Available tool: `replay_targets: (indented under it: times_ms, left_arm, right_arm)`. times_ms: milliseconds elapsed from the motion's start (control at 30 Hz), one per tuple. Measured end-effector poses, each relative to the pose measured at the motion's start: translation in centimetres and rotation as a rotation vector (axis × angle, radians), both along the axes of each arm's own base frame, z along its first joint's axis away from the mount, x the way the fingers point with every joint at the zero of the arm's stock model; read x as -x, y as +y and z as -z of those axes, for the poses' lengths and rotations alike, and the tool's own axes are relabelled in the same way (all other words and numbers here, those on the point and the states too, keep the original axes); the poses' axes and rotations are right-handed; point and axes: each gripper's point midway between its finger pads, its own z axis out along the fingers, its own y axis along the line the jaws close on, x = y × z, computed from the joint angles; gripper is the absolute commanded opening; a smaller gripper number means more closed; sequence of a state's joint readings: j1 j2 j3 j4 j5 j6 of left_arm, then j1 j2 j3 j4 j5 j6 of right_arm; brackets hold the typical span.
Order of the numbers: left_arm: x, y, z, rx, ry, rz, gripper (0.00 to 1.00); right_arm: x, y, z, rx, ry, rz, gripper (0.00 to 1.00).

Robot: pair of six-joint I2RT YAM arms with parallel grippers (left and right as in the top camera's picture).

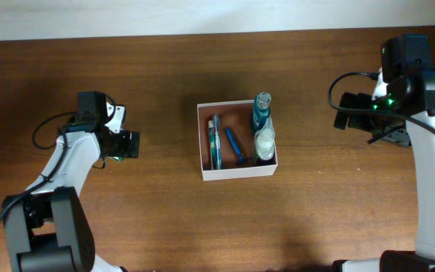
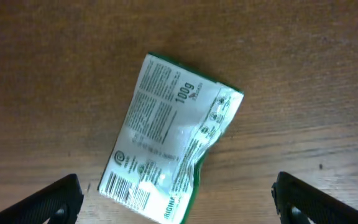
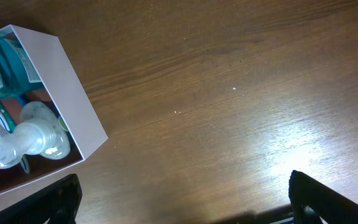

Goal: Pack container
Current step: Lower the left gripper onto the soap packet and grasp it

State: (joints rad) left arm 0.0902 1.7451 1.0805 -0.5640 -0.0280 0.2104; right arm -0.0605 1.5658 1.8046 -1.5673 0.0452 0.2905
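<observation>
The container (image 1: 239,172), a shallow square box with white walls and a reddish-brown inside, sits mid-table. It holds a teal bottle (image 1: 261,110), a clear bottle (image 1: 264,142), a blue razor (image 1: 235,147) and a toothbrush (image 1: 215,142). A green-and-white packet (image 2: 173,140) lies flat on the table in the left wrist view. My left gripper (image 2: 179,208) is open just above it, with one end of the packet between the fingers. My right gripper (image 3: 182,205) is open and empty over bare wood, right of the container wall (image 3: 64,87).
In the overhead view my left gripper (image 1: 127,143) is far left of the container and my right gripper (image 1: 346,109) is far right of it. The table's back edge runs along the top of the view.
</observation>
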Motion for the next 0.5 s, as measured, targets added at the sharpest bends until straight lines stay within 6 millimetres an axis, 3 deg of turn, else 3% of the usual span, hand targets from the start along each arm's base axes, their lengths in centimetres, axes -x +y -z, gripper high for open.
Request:
replay_targets:
  times_ms: [500]
  left_arm:
    - [0.1,-1.4,1.1,0.063,-0.025,0.064,0.95]
  right_arm:
    - [0.0,0.0,0.0,0.0,0.0,0.0,0.98]
